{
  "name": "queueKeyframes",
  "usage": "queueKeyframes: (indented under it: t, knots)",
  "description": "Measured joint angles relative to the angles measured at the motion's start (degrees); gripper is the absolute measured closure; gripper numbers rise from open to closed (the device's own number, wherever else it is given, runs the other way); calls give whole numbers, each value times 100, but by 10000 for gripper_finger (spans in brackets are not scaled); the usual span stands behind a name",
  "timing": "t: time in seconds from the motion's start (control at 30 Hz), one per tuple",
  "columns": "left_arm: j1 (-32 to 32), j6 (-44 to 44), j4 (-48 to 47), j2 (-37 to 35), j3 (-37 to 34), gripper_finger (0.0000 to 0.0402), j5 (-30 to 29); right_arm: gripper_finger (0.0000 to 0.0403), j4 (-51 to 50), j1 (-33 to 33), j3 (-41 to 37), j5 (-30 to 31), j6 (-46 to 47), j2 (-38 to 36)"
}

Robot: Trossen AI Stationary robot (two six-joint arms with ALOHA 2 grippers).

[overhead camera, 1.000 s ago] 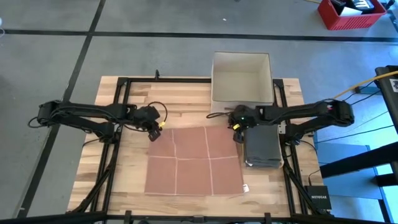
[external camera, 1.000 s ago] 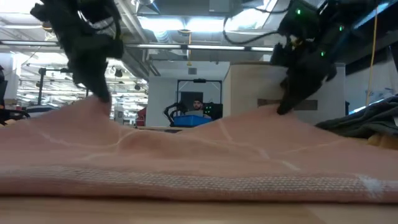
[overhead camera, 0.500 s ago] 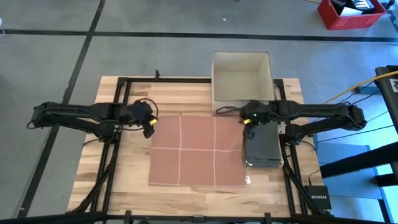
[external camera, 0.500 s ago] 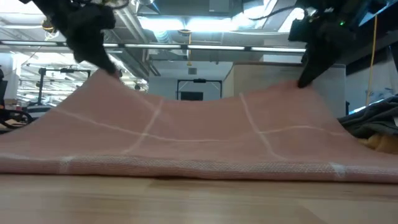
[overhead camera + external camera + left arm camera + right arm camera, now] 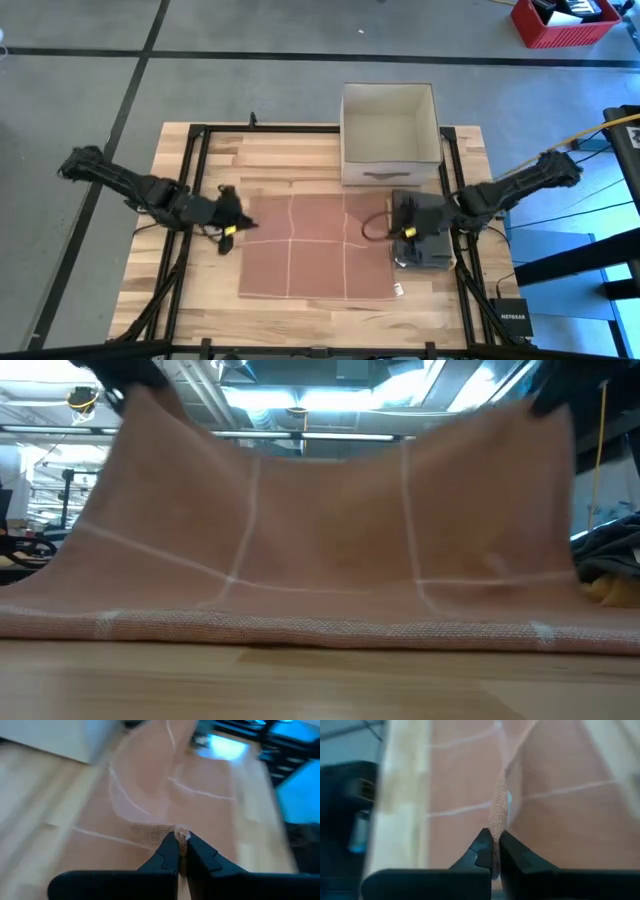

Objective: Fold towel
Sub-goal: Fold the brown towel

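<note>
Both far corners of the towel just got lifted way higher. Left gripper & right gripper jaws pinching it mid-frame, so fold's starting imo.

**What the views hide or cut off**

In the low view, the raised salmon-pink woven towel with pale grid lines fills most of the picture and hides the room behind it. Its two top corners are just below the upper edge, so both grippers are almost wholly out of sight there. In the high view, the red plastic crate is cut by the top edge, and its contents are too small to tell. The left wrist view is blurred by motion; the pale box at its edge shows only as a smear.
</note>
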Motion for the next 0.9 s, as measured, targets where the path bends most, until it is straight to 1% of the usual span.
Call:
queueKeyframes:
  t: [0.17, 0.23, 0.37, 0.5, 0.57, 0.7, 0.83, 0.9]
  knots:
    - [-1181, -983, 11, 86, 6, 400, -273, 389, 422, 1257, 102, 450, 1152, 189]
    - [-1613, -1278, 200, 177, 6, 400, -347, 391, 602, 1711, 102, 547, 1695, 300]
    - [-2347, -1682, 993, 430, 6, 400, -395, 391, 1237, 2494, 102, 855, 2719, 577]
    - [-2947, -1845, 2006, 791, 8, 400, -405, 390, 1702, 3062, 329, 1161, 3377, 975]
    - [-3168, -1778, 2549, 987, 9, 400, -455, 391, 1701, 3289, 629, 1269, 3550, 1195]
    - [-3432, -1241, 3385, 1236, 25, 400, -777, 389, 1419, 3572, 1353, 1604, 3486, 1560]
    - [-3624, -582, 3603, 1339, 323, 400, -1170, 388, 1039, 3780, 2037, 1996, 3156, 1791]
    - [-3737, -157, 3635, 1396, 566, 400, -1337, 389, 1045, 3875, 2269, 2200, 2898, 1871]
